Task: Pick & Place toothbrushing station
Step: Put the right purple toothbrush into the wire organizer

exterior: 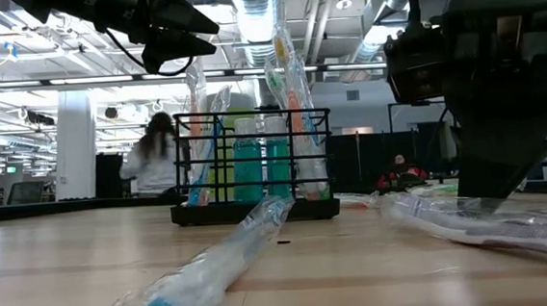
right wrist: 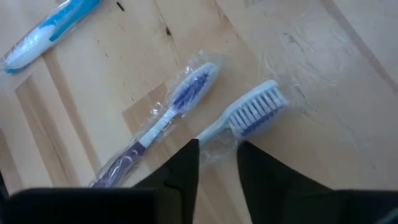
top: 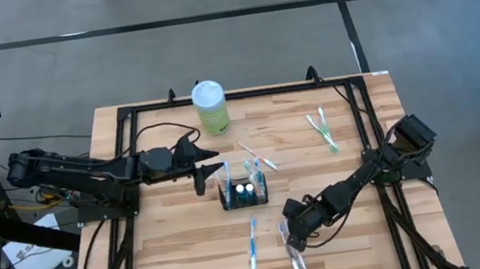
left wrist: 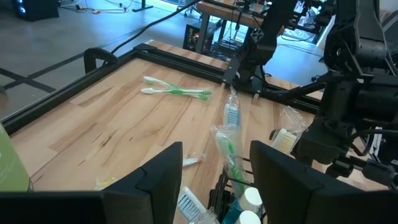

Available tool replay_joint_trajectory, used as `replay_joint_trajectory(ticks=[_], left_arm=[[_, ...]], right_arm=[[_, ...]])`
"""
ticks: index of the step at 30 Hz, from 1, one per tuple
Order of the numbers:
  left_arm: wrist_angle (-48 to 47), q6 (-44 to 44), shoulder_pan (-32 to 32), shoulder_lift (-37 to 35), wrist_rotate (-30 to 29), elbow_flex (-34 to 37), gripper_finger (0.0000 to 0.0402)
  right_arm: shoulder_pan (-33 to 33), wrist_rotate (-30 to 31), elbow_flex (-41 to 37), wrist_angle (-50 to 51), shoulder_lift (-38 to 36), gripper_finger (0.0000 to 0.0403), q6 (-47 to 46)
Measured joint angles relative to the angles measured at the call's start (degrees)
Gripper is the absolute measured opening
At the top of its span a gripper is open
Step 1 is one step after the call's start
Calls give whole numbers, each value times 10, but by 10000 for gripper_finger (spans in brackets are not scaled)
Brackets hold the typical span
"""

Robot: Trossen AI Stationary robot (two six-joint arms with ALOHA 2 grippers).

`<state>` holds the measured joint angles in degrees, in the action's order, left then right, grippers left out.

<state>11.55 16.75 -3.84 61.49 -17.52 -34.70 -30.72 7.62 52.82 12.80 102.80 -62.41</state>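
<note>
right gripper [right wrist: 216, 163] hanging over clear-wrapped white-and-blue plastic toothbrush [right wrist: 249, 115], fingers part-spread, gripping nothing | small black wire-mesh caddy [top: 243, 193] sitting mid-table beside part-open left gripper [top: 212, 178] | risk — slick wrapper slipping, brush skidding away

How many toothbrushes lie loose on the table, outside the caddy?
6: green pair far right, pale one beside the caddy, blue one in front, two more by the right gripper. Others may be hidden.
</note>
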Motion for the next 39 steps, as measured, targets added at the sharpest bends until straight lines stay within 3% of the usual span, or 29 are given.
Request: replay_joint_trajectory(ticks=[6, 17, 24, 39], left_arm=[[0, 0, 0, 0, 0, 0, 181], [2, 0, 0, 0, 0, 0, 181], [3, 0, 0, 0, 0, 0, 181], [8, -1, 0, 0, 0, 0, 181]], right_arm=[[1, 2, 0, -2, 1, 8, 13], [4, 51, 15, 10, -45, 0, 67], [-5, 144, 14, 72, -129, 0, 83], [-20, 312, 14, 74, -223, 0, 177]])
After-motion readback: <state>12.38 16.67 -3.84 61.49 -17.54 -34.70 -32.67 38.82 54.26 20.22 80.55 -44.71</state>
